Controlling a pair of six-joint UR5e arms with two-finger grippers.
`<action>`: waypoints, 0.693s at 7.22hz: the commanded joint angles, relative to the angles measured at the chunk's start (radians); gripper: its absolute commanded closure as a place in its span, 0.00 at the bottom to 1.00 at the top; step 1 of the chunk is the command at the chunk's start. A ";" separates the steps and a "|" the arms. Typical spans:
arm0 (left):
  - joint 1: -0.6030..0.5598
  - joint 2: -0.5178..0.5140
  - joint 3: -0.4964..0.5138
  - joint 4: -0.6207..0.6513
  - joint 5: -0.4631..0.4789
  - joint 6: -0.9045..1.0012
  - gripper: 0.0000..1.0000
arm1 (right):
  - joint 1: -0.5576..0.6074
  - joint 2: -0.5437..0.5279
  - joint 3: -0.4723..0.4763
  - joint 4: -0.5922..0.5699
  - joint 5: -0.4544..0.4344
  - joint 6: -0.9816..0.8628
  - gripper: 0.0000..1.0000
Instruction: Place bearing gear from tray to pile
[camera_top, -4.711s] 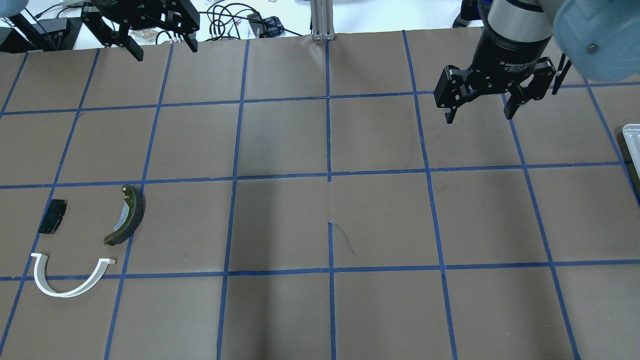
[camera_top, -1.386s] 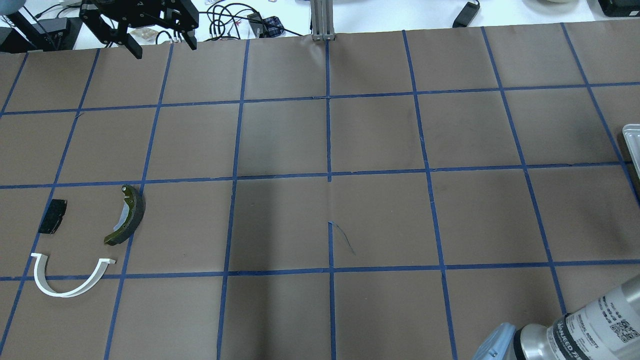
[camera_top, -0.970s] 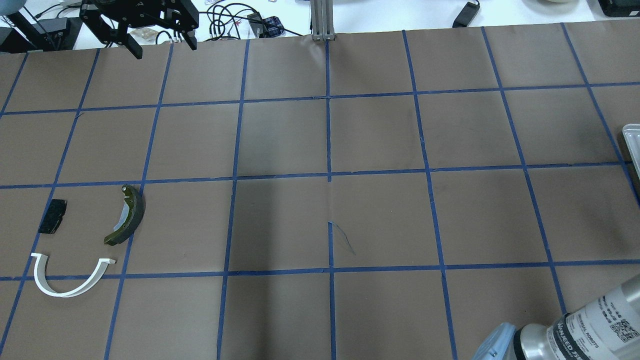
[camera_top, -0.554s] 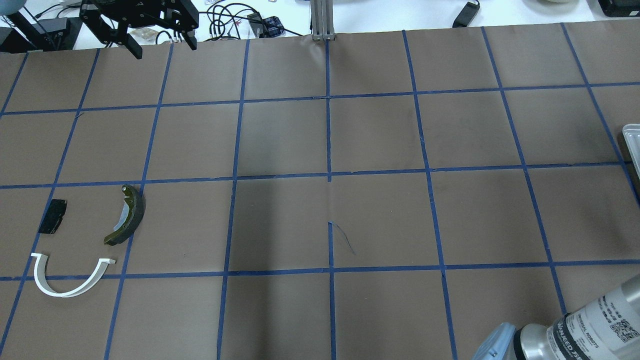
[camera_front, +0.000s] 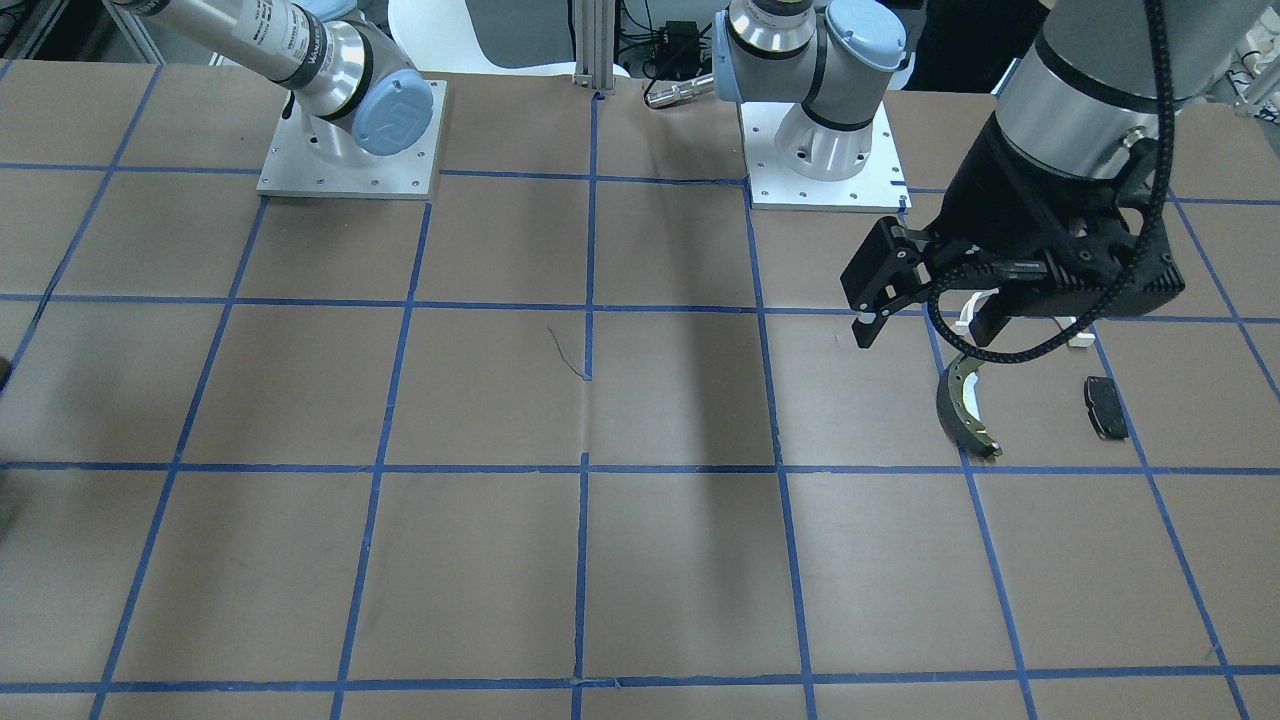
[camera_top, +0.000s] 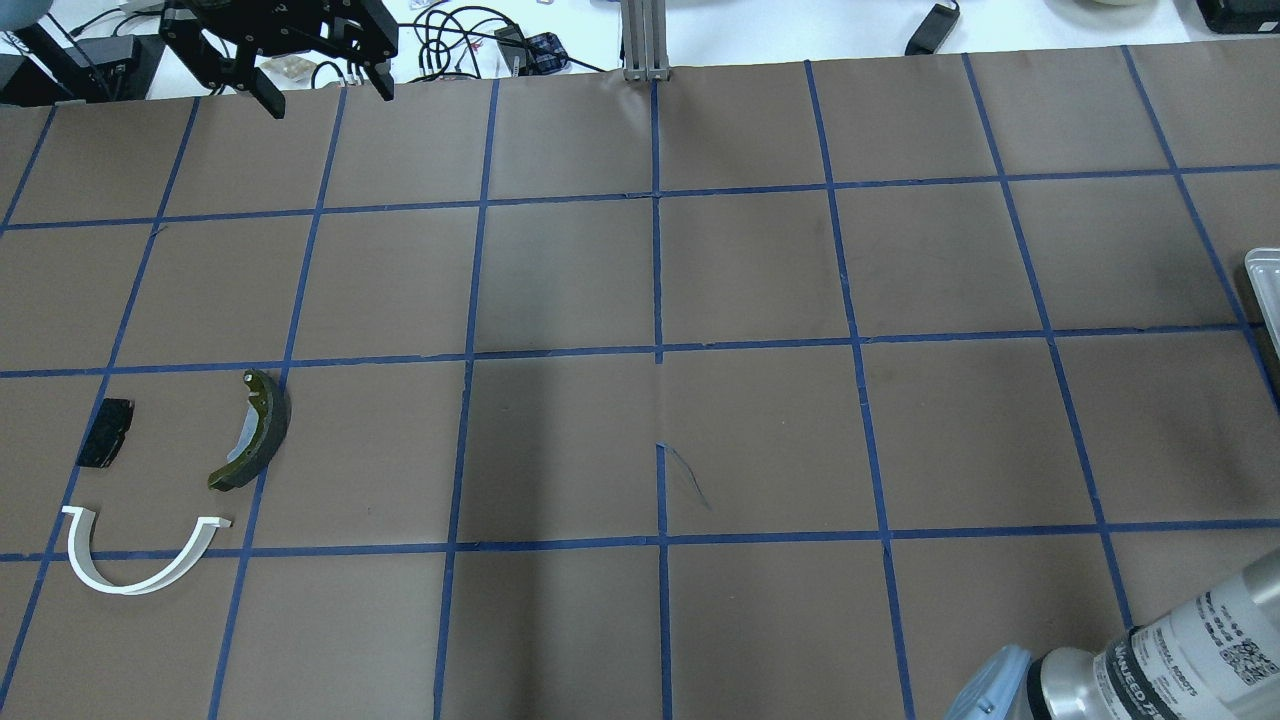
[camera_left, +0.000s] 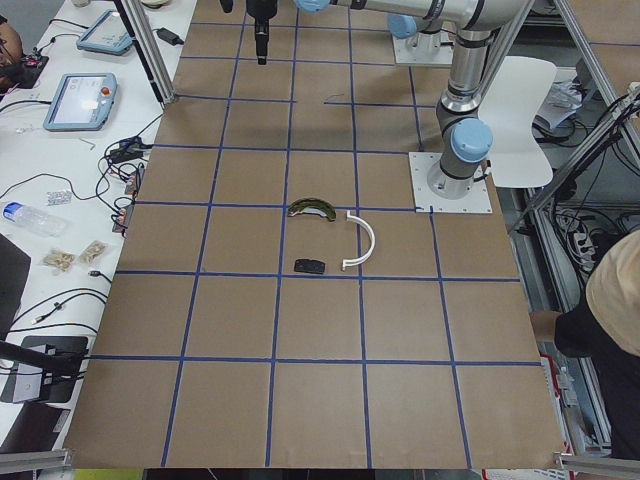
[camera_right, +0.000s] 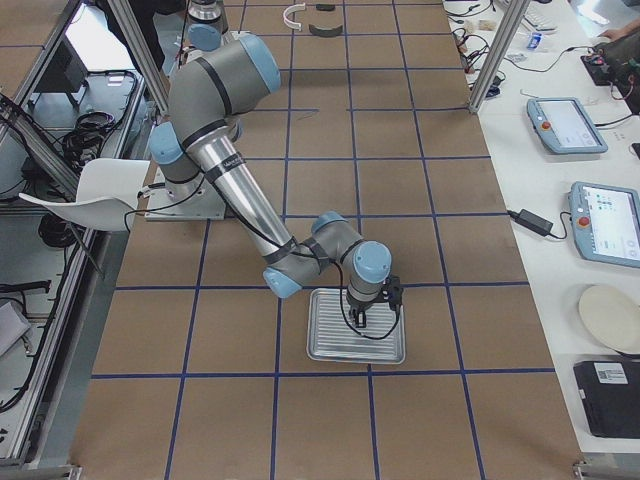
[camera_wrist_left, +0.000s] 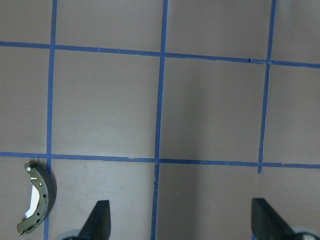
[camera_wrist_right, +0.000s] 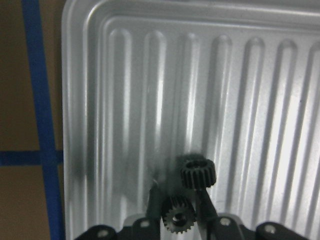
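The bearing gear, small and dark with a silver centre, sits between the closing fingers of my right gripper over the ribbed metal tray. A dark gear shape shows just beyond it; I cannot tell whether it is a second gear or a reflection. The pile lies far left: a white arch, a brake shoe and a black pad. My left gripper is open and empty, high above the table, with the brake shoe at the lower left of its wrist view.
The tray lies at the table's right end, and only its corner shows overhead. My right forearm crosses the near right corner. Cables and tablets lie beyond the table's far edge. A person stands at the left end.
Since 4.7 s ago my right arm has left the far right of the table and swung down to the tray. Over the last 1.4 s only my right gripper's fingers have moved, closing. The left arm is still.
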 joint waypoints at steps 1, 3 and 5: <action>-0.001 0.000 0.000 0.000 0.000 0.000 0.00 | 0.000 -0.001 -0.004 -0.001 -0.006 0.004 1.00; -0.001 0.000 0.000 0.001 0.000 0.000 0.00 | 0.008 -0.036 -0.004 0.000 -0.009 0.013 1.00; -0.001 0.000 0.000 0.000 0.000 0.000 0.00 | 0.162 -0.148 0.019 0.055 0.002 0.092 1.00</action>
